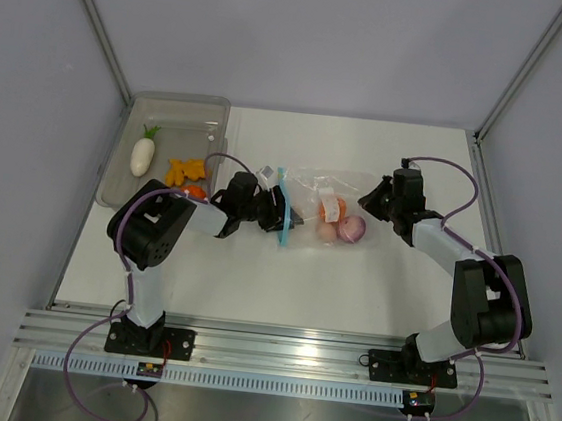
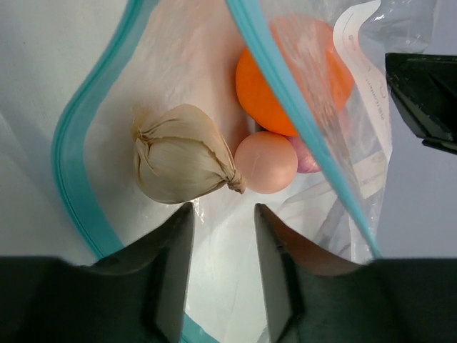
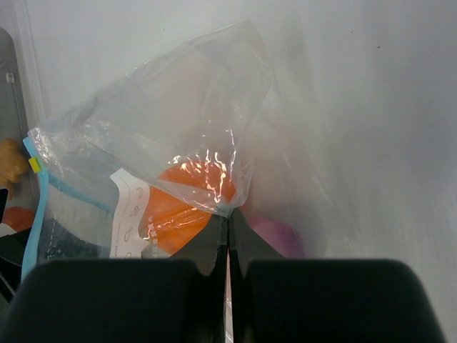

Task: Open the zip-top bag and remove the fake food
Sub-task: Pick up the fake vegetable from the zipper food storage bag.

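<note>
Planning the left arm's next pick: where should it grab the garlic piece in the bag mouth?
Grip the garlic piece across its fat ribbed body, probably. Come straight in through the open mouth of the zip-top bag, where the left gripper stands open. Its knotted tip, beside the egg, looks too narrow.

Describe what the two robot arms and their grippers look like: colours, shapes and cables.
Both the left arm and right arm have bulky black joint housings linked by white segments, with thin purple cables looping alongside. The left gripper and right gripper are black, each with two flat tapered fingers.
</note>
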